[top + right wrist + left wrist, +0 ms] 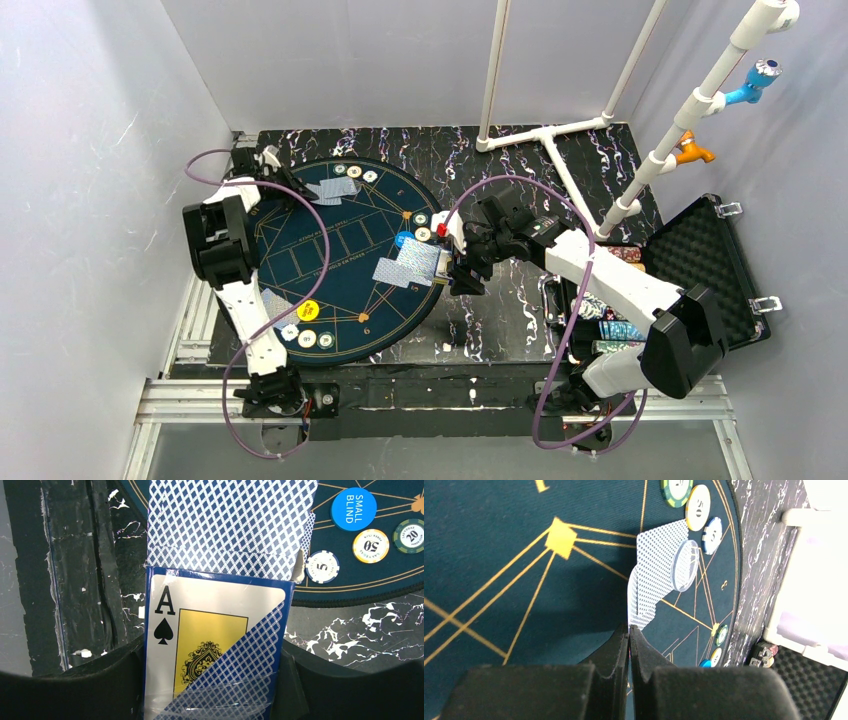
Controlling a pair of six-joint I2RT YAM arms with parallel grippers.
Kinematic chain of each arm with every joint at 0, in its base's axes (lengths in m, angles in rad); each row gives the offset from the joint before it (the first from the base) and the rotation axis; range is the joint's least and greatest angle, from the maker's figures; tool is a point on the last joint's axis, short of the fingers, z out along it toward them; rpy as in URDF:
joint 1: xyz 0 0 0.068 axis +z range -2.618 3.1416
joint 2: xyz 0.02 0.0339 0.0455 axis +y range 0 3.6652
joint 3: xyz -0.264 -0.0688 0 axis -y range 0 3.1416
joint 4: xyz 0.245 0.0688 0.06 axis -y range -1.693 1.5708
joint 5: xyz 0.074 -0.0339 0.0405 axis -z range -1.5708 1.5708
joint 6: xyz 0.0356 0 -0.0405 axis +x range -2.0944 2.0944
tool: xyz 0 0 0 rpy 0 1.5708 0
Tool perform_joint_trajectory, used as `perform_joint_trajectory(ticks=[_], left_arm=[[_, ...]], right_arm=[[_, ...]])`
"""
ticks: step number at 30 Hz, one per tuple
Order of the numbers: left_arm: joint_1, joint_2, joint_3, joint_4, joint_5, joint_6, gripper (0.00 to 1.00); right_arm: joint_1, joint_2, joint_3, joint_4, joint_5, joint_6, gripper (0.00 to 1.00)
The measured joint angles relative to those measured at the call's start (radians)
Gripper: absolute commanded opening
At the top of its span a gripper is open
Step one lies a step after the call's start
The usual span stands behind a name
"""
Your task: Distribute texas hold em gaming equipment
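Right wrist view: the right gripper (pixel 210 695) is clamped half-wide round the card box (pixel 215 630), ace of spades facing up, just off the mat (pixel 340 290) at its right edge. The box's open lid flap juts out over cards (pixel 230 525) lying on the mat, beside the Small Blind button (pixel 360 507). The left gripper (pixel 629 630) sits fully closed at the mat's far-left side, tips touching a second pair of cards (pixel 649 575) (pinching a corner or merely nudging, I cannot tell). Best play, I'd judge: hold the box low and flat and draw it back slowly, so the flap stays clear of the chips (pixel 370 545).

Cards (pixel 335 190), chips (pixel 308 339) on round mat (pixel 335 272)
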Motion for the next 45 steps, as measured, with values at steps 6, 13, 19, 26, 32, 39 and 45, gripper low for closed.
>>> perform_joint_trajectory(ticks=[6, 13, 19, 26, 32, 39, 45], left_arm=[[-0.015, 0.031, 0.026, 0.014, 0.008, -0.004, 0.05], [-0.02, 0.063, 0.068, 0.013, 0.008, -0.013, 0.37], [-0.02, 0.066, 0.101, 0.002, 0.018, -0.019, 0.56], [-0.02, 0.087, 0.138, -0.014, 0.028, -0.018, 0.68], [-0.025, 0.111, 0.185, -0.036, 0.035, -0.008, 0.7], [-0.047, 0.136, 0.239, -0.072, 0.046, 0.012, 0.7], [-0.055, 0.124, 0.234, -0.087, -0.019, 0.031, 0.81]], right_arm=[[0.0, 0.0, 0.0, 0.0, 0.0, -0.002, 0.01], [0.0, 0.0, 0.0, 0.0, 0.0, -0.002, 0.01], [0.0, 0.0, 0.0, 0.0, 0.0, -0.002, 0.01], [0.0, 0.0, 0.0, 0.0, 0.0, -0.002, 0.01], [0.0, 0.0, 0.0, 0.0, 0.0, -0.002, 0.01], [0.0, 0.007, 0.0, 0.0, 0.0, -0.002, 0.01], [0.0, 0.011, 0.0, 0.0, 0.0, -0.002, 0.01]])
